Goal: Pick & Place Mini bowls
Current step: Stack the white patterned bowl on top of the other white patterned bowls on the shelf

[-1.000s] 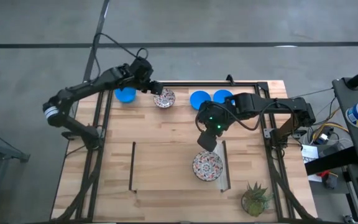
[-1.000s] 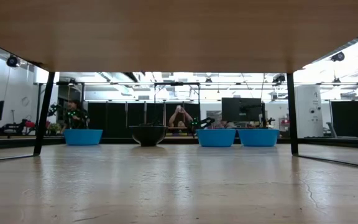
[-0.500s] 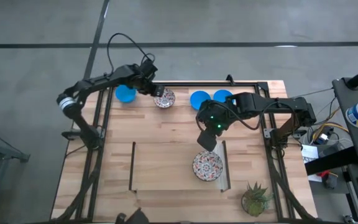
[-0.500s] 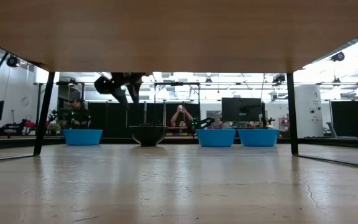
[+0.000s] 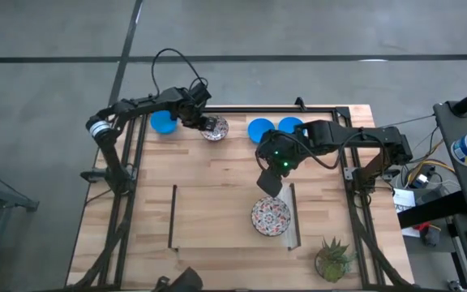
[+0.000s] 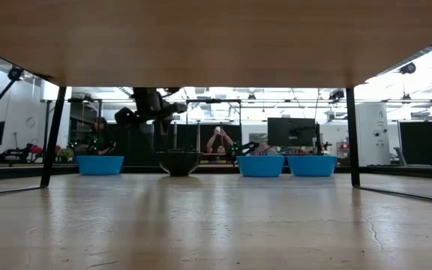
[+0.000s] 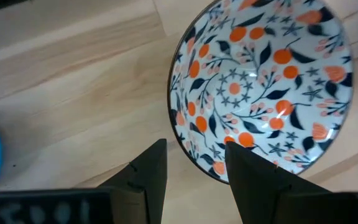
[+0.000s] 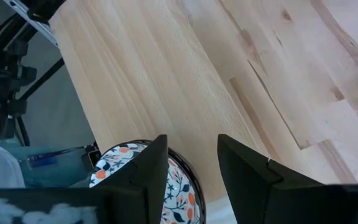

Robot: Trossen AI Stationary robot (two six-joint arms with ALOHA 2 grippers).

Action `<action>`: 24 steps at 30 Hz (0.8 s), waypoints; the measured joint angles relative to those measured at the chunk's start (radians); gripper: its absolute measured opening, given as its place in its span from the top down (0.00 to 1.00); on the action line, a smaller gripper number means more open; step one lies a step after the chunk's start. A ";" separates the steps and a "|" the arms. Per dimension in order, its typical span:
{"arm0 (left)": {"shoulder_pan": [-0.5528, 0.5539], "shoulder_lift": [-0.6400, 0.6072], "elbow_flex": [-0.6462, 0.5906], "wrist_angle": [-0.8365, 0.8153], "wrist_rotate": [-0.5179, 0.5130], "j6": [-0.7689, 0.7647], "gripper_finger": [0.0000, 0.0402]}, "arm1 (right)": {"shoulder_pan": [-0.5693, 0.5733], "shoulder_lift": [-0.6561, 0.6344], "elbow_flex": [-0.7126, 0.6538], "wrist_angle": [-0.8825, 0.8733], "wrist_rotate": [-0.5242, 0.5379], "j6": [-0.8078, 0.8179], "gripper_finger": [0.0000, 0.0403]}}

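Observation:
A floral mini bowl (image 5: 214, 129) (image 7: 263, 81) stands at the table's far edge, dark in the low view (image 6: 178, 163). My left gripper (image 5: 206, 123) (image 6: 156, 118) (image 7: 194, 168) hovers open above its left rim, one finger over the inside and one outside. Three blue mini bowls (image 5: 164, 122) (image 5: 259, 130) (image 5: 290, 126) share that far row. Another floral mini bowl (image 5: 271, 216) (image 8: 143, 180) sits toward the near right. My right gripper (image 5: 270, 185) (image 8: 191, 168) hangs open just on its far side.
A small green plant (image 5: 333, 258) stands at the near right corner. Two black strips (image 5: 173, 217) (image 5: 294, 215) lie on the wood, and a black rail (image 5: 250, 109) runs along the far edge. A person (image 6: 217, 141) shows in the room behind.
My left gripper has come down into the low view and shifted toward the near edge, arriving over the floral bowl's rim. Its arm has swung in behind it. No bowl has moved.

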 joint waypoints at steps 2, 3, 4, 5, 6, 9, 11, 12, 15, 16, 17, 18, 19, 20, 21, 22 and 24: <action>0.000 0.008 0.000 0.001 0.001 0.000 0.62 | 0.000 0.000 0.000 0.000 0.002 0.000 0.66; 0.000 0.013 0.000 0.001 0.004 0.000 0.62 | 0.000 0.000 0.000 0.000 0.003 0.000 0.66; 0.000 0.018 0.000 0.000 0.012 0.000 0.62 | 0.000 0.000 0.000 0.000 0.004 0.000 0.66; 0.000 0.023 0.000 0.001 0.017 0.002 0.62 | 0.000 0.000 0.000 0.000 0.004 0.000 0.66; 0.000 0.027 0.000 0.001 0.018 0.004 0.62 | 0.000 0.000 0.000 0.000 0.004 -0.001 0.66; 0.000 0.034 0.000 0.002 0.018 0.007 0.62 | 0.001 0.000 0.000 0.000 0.004 -0.006 0.66; 0.000 0.039 0.000 0.004 0.018 0.008 0.62 | 0.001 0.000 0.000 0.000 0.004 -0.006 0.66; 0.000 0.041 0.000 0.005 0.018 0.008 0.62 | 0.001 0.000 0.000 0.000 0.004 -0.007 0.66; 0.002 0.045 0.000 0.021 0.021 0.013 0.62 | 0.001 0.000 0.000 0.000 0.004 -0.007 0.66; 0.002 0.047 0.000 0.023 0.021 0.016 0.63 | 0.001 0.000 0.000 0.000 0.004 -0.007 0.66; 0.004 0.049 0.000 0.024 0.022 0.017 0.63 | 0.001 0.000 0.000 0.000 0.004 -0.007 0.66; 0.004 0.051 0.000 0.024 0.022 0.017 0.64 | 0.001 0.000 0.000 0.000 0.004 -0.007 0.66; 0.004 0.051 0.000 0.026 0.022 0.016 0.66 | 0.001 0.000 0.000 0.000 0.004 -0.007 0.66; 0.004 0.052 0.000 0.028 0.022 0.016 0.67 | 0.001 0.000 0.000 0.000 0.004 -0.007 0.66; 0.004 0.054 0.000 0.028 0.022 0.016 0.69 | 0.001 0.000 0.000 0.000 0.003 -0.007 0.66; 0.004 0.057 0.000 0.027 0.023 0.016 0.71 | 0.000 0.000 0.000 0.000 0.004 -0.007 0.66; 0.004 0.061 -0.001 0.027 0.022 0.016 0.76 | 0.001 0.000 0.000 0.000 0.004 -0.007 0.66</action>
